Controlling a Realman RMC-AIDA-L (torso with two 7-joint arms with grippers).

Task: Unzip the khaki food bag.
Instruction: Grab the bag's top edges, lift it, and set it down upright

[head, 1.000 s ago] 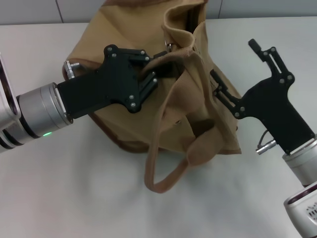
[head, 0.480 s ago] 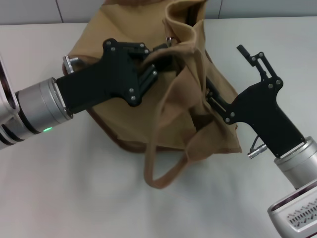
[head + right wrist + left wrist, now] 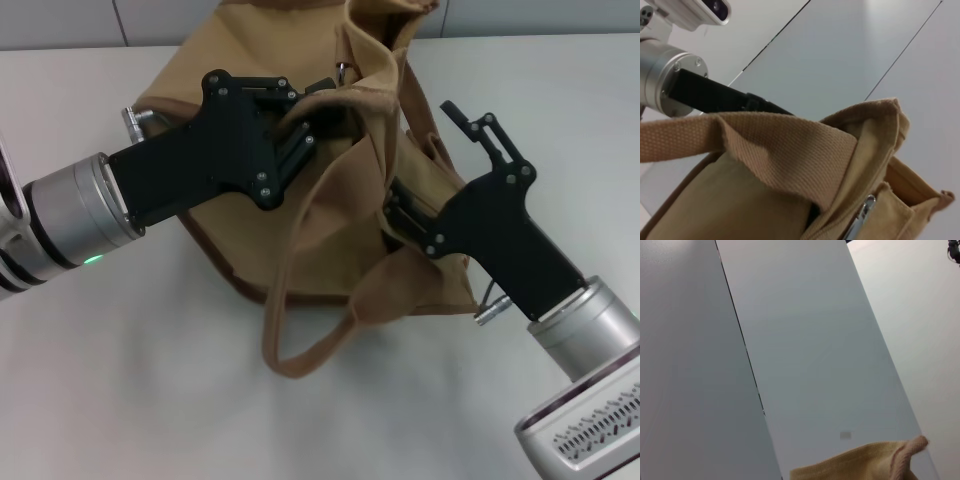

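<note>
The khaki food bag (image 3: 335, 235) lies on the white table (image 3: 140, 390) at the middle back, its top mouth slumped open. A metal zipper pull (image 3: 343, 72) shows at the top and also in the right wrist view (image 3: 862, 214). My left gripper (image 3: 308, 130) is shut on the bag's top fabric by a strap handle. My right gripper (image 3: 420, 160) is open at the bag's right side, with its lower finger (image 3: 400, 215) pressed into the canvas. One strap handle (image 3: 300, 355) loops down toward the front. The left wrist view shows only a corner of the bag (image 3: 865, 464).
Grey wall panels (image 3: 60, 20) stand behind the table's far edge. Bare tabletop lies in front of the bag and to its left. The left arm (image 3: 700, 90) shows in the right wrist view beyond the strap.
My right gripper has moved left, toward the bag, and now presses into its side. My left gripper has shifted slightly back with the fabric. The strap loop has swung left.
</note>
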